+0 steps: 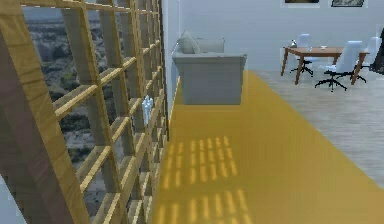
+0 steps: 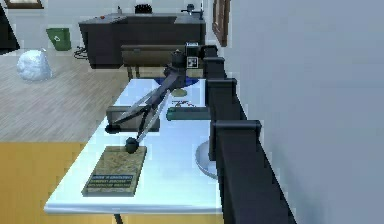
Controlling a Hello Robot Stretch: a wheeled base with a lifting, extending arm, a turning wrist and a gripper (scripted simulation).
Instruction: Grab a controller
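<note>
From beside the white table [image 2: 90, 140], I see the robot's dark arm [image 2: 235, 150] running along the table's right side, next to a plain pale wall [image 2: 320, 90]. At the arm's far end sit two small white squares [image 2: 194, 58]. Left of them is the gripper [image 2: 130, 128], its thin fingers [image 2: 145, 100] slanting left and nearer over the tabletop. Things lie on the table at and behind those fingers, so I cannot tell whether the hand grasps anything or hangs free.

A small dark-green oblong [image 2: 185, 114] lies on the table just left of the arm and right of the fingers (it is the likeliest match for a controller, though it is too small to be sure). Nearer, a tan book [image 2: 115, 172] lies flat toward the table's near left corner, with a little dark ball [image 2: 131, 146] at its far edge. A pale round disc [image 2: 180, 92] lies farther off, and a grey round dish [image 2: 206, 160] shows partly beside the arm. Beyond the table stand a dark desk [image 2: 130, 35], a green bin [image 2: 58, 38] and a white bag [image 2: 35, 65] at the far left.

Ahead of the robot, a wooden lattice window [image 1: 90, 110] stands on the left and a yellow rug [image 1: 270, 150] stretches away. A grey sofa [image 1: 208, 72] stands at the rug's far end, and a wooden table [image 1: 320, 52] with white chairs [image 1: 345, 62] stands far right.
</note>
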